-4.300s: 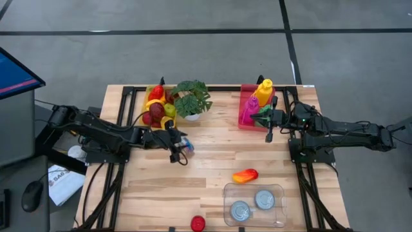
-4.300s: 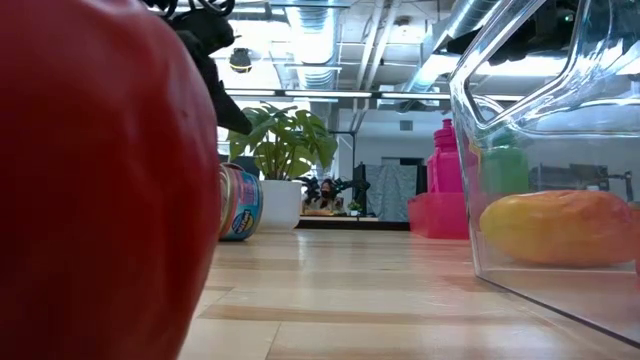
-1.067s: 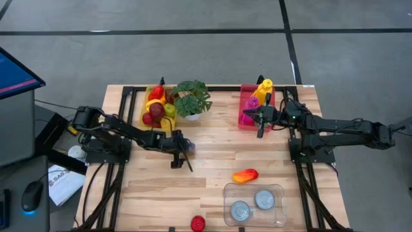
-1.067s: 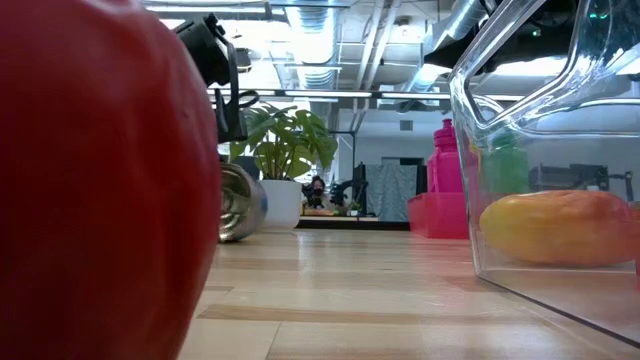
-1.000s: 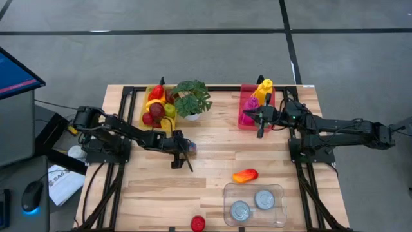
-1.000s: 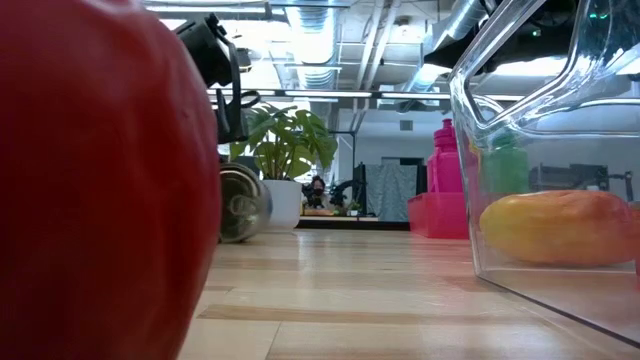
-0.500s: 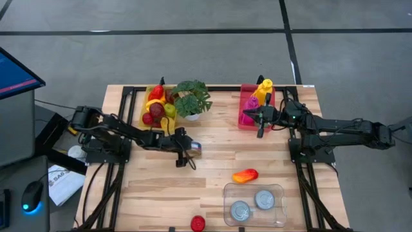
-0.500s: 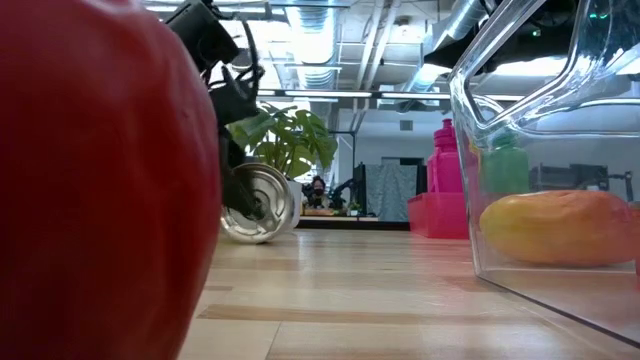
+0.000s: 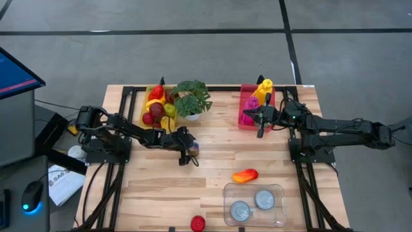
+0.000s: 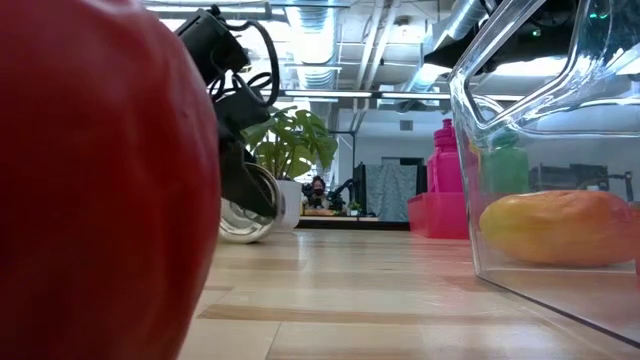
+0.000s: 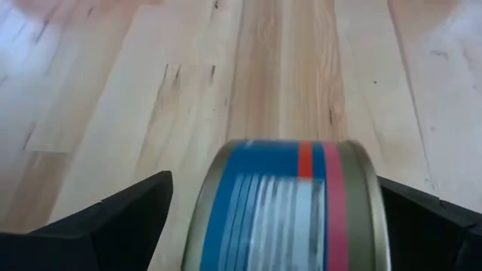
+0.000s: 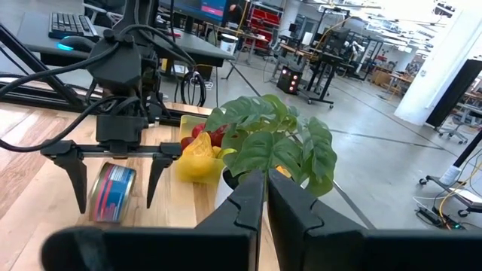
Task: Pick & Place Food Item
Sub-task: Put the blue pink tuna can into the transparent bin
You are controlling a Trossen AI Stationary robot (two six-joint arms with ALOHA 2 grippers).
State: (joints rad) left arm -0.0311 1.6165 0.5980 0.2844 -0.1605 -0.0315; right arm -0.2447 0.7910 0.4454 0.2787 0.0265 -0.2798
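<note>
Blue-labelled and lying on its side, the can [image 11: 282, 207] sits between my left gripper [image 9: 190, 153]'s fingers [image 11: 113, 222], which stand wide apart on either side without clamping it; in the right wrist view I see both dark prongs straddling the can with a clear gap each side. That puts it just left of centre in the overhead frame, on the bare wooden table [image 9: 219, 169], with the clear tub [image 9: 255, 205] holding two other cans at the lower right. My right gripper [image 9: 259, 122] waits at the upper right beside the pink bin [image 9: 245, 109], fingers [image 12: 252, 197] pressed together and empty. To do this well, I think I should settle lower so the pads meet the rounded body at its middle, then close squarely; a can on its side may roll off if one finger touches first.
</note>
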